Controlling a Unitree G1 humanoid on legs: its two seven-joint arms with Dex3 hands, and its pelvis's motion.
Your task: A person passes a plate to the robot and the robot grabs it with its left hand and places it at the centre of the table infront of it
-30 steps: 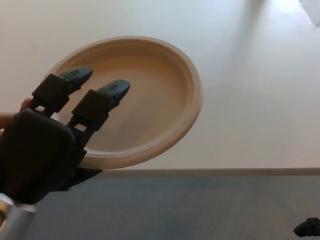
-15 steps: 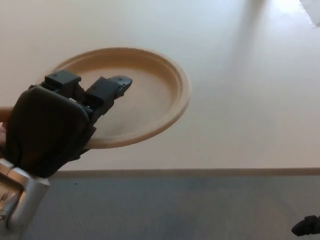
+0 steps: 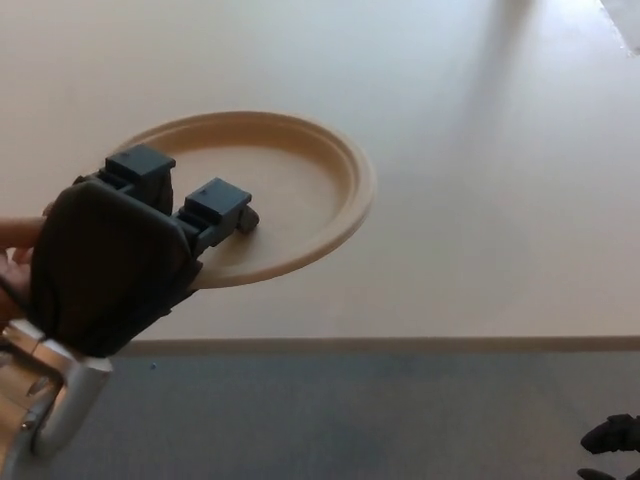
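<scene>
Paper plate [image 3: 300, 195]: tan, round, held tilted above the pale surface [image 3: 480, 200], occupying the picture's left-centre. It does not appear set down; whether its far rim touches the surface cannot be determined.

Left hand [image 3: 120, 260]: closed on the plate at its 8 o'clock edge, two fingers [image 3: 215, 205] curled over the rim onto the inner face. Thumb is hidden beneath.

A person's fingers [image 3: 18, 235] show at 9 o'clock of the hand, beside the plate's near edge; contact with the plate cannot be confirmed.

Right hand [image 3: 612, 437]: dark portion visible at the frame's 5 o'clock corner, idle; finger state cannot be told.

Assessment: handover looks achieved or nearly so. Outstanding: carry toward centre, lower flat, release.
</scene>
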